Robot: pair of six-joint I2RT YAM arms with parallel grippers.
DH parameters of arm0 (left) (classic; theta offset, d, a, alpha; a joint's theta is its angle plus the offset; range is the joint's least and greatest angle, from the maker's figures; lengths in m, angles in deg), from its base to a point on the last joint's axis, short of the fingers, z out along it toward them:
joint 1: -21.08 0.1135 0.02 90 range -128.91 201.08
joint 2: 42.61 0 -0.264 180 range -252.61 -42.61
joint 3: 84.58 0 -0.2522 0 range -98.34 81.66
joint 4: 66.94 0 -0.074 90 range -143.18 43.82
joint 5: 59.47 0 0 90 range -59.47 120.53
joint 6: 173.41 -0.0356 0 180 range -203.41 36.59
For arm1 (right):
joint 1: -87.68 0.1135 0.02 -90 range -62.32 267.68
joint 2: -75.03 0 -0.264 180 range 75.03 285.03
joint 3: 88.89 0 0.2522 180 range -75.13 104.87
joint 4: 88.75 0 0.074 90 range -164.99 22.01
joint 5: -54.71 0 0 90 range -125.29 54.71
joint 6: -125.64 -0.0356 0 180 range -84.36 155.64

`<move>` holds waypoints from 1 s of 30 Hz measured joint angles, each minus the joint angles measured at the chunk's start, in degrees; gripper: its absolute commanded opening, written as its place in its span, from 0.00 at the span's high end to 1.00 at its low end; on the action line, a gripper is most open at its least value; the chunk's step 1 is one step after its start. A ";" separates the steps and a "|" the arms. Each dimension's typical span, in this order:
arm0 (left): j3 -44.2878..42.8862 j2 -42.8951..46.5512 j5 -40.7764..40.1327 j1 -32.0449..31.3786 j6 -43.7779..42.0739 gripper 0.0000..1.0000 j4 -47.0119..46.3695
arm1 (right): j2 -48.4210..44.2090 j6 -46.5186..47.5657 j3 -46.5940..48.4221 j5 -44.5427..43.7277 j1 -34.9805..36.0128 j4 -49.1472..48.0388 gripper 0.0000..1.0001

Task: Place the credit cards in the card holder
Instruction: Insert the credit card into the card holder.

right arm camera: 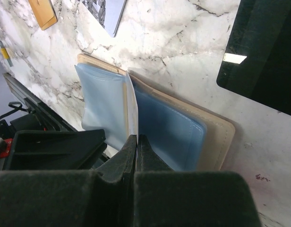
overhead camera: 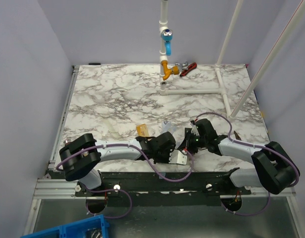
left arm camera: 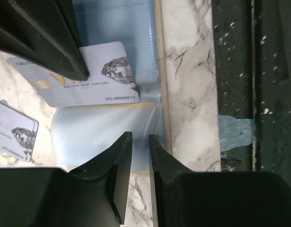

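The card holder (right arm camera: pixel 216 132) lies open on the marble near the front edge, beige outside and light blue inside; it also shows in the left wrist view (left arm camera: pixel 103 127) and the top view (overhead camera: pixel 179 157). My right gripper (right arm camera: pixel 136 137) is shut on a pale blue-silver patterned card (left arm camera: pixel 93 80), held edge-down over the holder's fold. My left gripper (left arm camera: pixel 141 137) hovers at the holder's near edge, jaws a narrow gap apart with nothing between. A second pale patterned card (left arm camera: pixel 13 132), a gold-orange card (right arm camera: pixel 41 12) and a black phone-like slab lie loose beside the holder.
The black front rail (left arm camera: pixel 249 71) with a strip of blue tape (left arm camera: pixel 235 132) runs just beside the holder. A white pipe frame (overhead camera: pixel 222 89) with a blue and orange valve (overhead camera: pixel 166 49) and red-handled pliers (overhead camera: pixel 187 67) stands at the back.
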 measured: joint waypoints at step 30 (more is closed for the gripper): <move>-0.94 0.04 -2.21 -0.15 -11.74 0.88 12.76 | -0.20 -1.95 -1.40 0.04 0.00 -3.02 0.99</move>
